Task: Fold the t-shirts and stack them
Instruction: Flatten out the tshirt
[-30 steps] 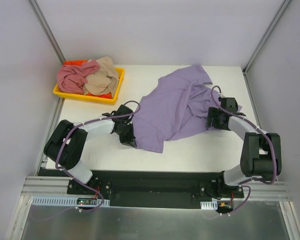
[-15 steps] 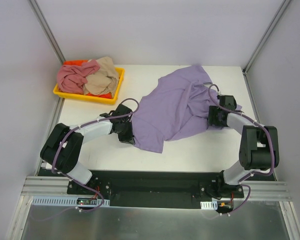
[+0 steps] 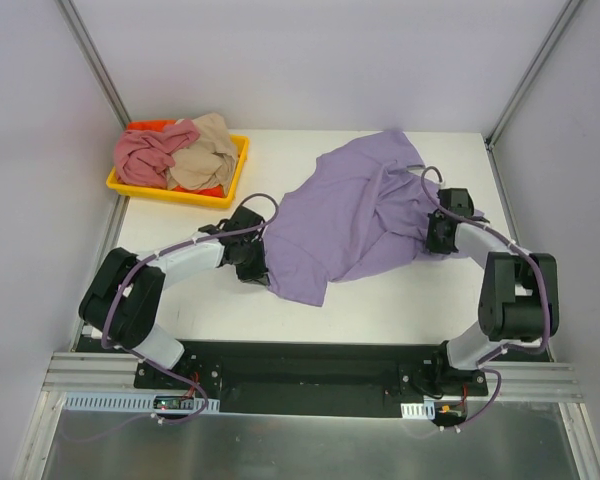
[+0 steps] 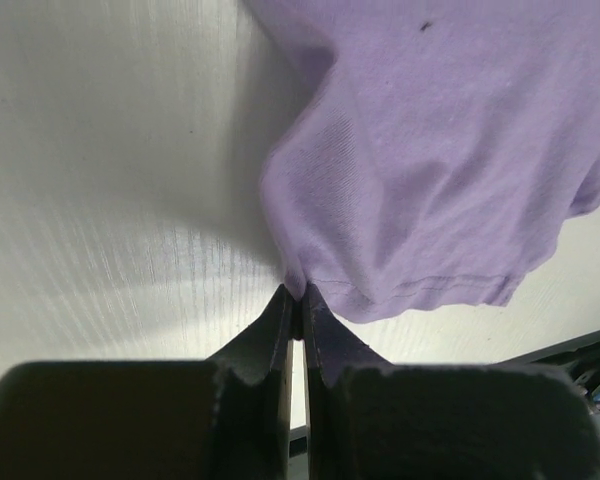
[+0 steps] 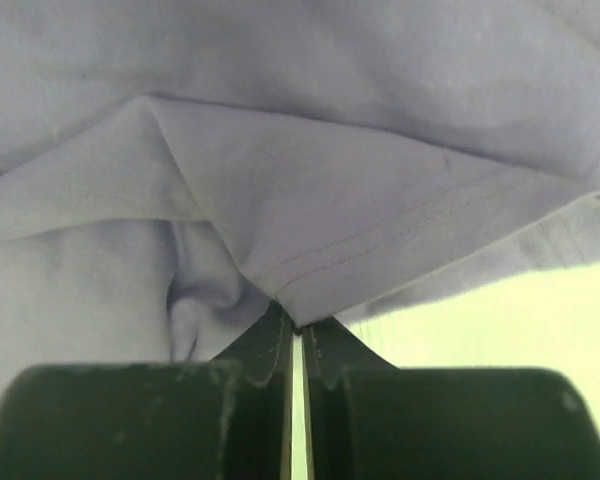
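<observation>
Top external view shows both arms have crept toward the far side, the left hand (image 3: 260, 272) and right hand (image 3: 433, 236) each pinched tight on an edge of the purple t-shirt (image 3: 345, 215) lying mid-counter (image 3: 400, 300), so it is probably being pulled flat for folding.

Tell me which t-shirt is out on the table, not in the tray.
The lavender purple t-shirt, pinched at its edges by the left gripper and right gripper; the pink t-shirt and beige t-shirt sit bunched in the yellow tray.

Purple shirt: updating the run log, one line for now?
left fingers: shut on purple shirt | right fingers: same | pink shirt, tan shirt: in tray
</observation>
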Available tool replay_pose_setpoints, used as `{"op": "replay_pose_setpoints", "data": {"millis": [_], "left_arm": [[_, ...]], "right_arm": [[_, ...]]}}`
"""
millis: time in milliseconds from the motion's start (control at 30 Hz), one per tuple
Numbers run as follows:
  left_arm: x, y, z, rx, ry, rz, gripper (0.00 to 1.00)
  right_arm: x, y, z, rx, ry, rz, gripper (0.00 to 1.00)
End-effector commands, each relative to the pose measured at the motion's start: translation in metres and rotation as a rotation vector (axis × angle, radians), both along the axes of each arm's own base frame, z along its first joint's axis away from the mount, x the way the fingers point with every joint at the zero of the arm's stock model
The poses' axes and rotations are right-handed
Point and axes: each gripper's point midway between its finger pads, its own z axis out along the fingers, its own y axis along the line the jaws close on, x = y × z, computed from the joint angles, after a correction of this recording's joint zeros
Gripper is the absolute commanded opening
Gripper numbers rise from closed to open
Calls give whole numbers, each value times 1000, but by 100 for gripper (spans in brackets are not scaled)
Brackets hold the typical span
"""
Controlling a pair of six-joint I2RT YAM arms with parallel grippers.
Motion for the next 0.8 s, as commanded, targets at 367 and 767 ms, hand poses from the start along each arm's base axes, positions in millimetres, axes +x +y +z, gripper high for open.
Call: {"op": "replay_pose_setpoints", "data": {"millis": [367, 767], "left_arm": [[89, 35, 262, -33, -814, 209, 0], [-23, 95, 592, -286, -1608, 151, 0]], "right_arm": [[-73, 10, 245, 239, -500, -177, 0], [-187, 0, 502, 226, -1178, -192, 0]]}}
